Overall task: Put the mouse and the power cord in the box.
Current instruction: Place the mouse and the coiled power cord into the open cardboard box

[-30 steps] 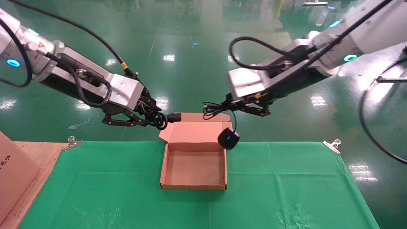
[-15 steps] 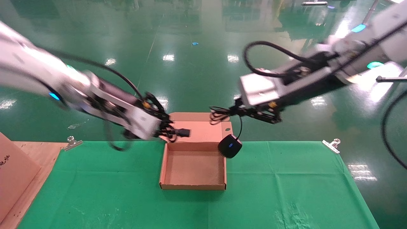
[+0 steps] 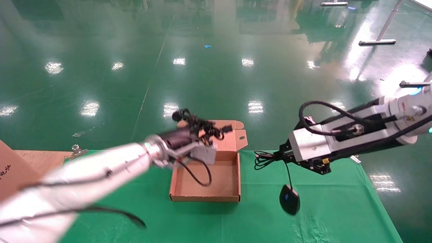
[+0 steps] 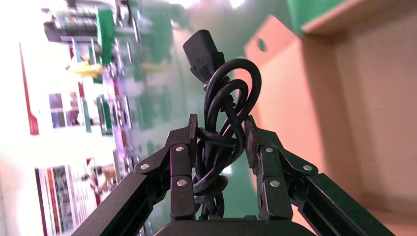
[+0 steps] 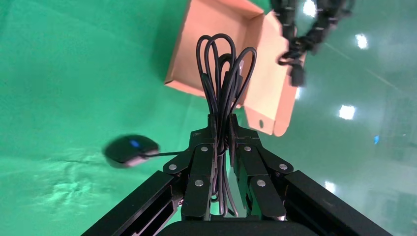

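The brown box (image 3: 205, 195) lies open on the green cloth, its lid (image 3: 233, 136) standing up at the back. My left gripper (image 3: 200, 135) is over the box's back edge, shut on the black power cord (image 3: 199, 124). In the left wrist view the gripper (image 4: 221, 125) clamps the looped bundle (image 4: 223, 103), with the plug (image 4: 202, 53) sticking out beyond it. My right gripper (image 3: 275, 158) is to the right of the box, shut on the mouse's coiled cable (image 5: 223, 73). The mouse (image 3: 289, 199) dangles below on that cable, over the cloth; I cannot tell whether it touches.
The green cloth (image 3: 320, 219) covers the table, held by a metal clip (image 3: 77, 150) at its back left corner. A cardboard piece (image 3: 11, 168) and a wooden board (image 3: 44, 158) lie at the left edge. Glossy green floor lies beyond.
My left arm swung down and in, carrying the power cord over the box's back. My right arm dropped and moved right, and the mouse swung from the box's back right corner to the cloth beside it.
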Tool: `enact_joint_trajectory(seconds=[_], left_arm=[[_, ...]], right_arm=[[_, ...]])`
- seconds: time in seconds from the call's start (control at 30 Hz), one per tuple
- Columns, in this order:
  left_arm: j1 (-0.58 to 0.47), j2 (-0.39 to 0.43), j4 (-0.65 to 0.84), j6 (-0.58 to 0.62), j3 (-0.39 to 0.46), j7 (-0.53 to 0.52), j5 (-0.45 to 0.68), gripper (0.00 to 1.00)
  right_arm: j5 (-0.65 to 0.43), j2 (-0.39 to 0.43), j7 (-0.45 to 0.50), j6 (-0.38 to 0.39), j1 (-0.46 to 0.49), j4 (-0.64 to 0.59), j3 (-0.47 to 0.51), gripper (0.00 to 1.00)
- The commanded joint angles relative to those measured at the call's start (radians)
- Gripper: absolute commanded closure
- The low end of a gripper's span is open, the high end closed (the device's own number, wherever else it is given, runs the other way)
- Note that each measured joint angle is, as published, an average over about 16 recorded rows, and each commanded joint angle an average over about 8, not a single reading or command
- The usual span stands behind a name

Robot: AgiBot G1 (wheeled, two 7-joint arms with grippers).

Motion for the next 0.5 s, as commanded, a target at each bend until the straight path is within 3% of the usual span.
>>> enact_joint_trajectory(seconds=[0.03, 0.13, 0.2, 0.4, 0.47, 0.5], left_arm=[[0.051, 0.038, 0.031, -0.094, 0.009, 0.008, 0.040, 1.00], [0.063, 0.070, 0.102, -0.092, 0.023, 0.019, 0.027, 0.97], [0.068, 0.081, 0.142, -0.082, 0.035, 0.029, 0.012, 0.87], [0.064, 0.091, 0.223, -0.034, 0.073, 0.043, -0.060, 0.17], [0.058, 0.091, 0.235, -0.023, 0.085, 0.048, -0.086, 0.02], [0.055, 0.091, 0.240, -0.021, 0.090, 0.053, -0.097, 0.00]], right_arm=[[0.004, 0.014, -0.004, 0.012, -0.023, 0.002, -0.003, 1.00], [-0.003, 0.012, -0.034, 0.033, -0.048, -0.036, -0.009, 1.00], [-0.007, 0.006, -0.054, 0.046, -0.060, -0.066, -0.013, 1.00], [-0.014, -0.021, -0.118, 0.075, -0.078, -0.160, -0.020, 1.00], [-0.015, -0.031, -0.138, 0.082, -0.080, -0.190, -0.022, 1.00], [-0.016, -0.035, -0.148, 0.085, -0.081, -0.205, -0.023, 1.00]])
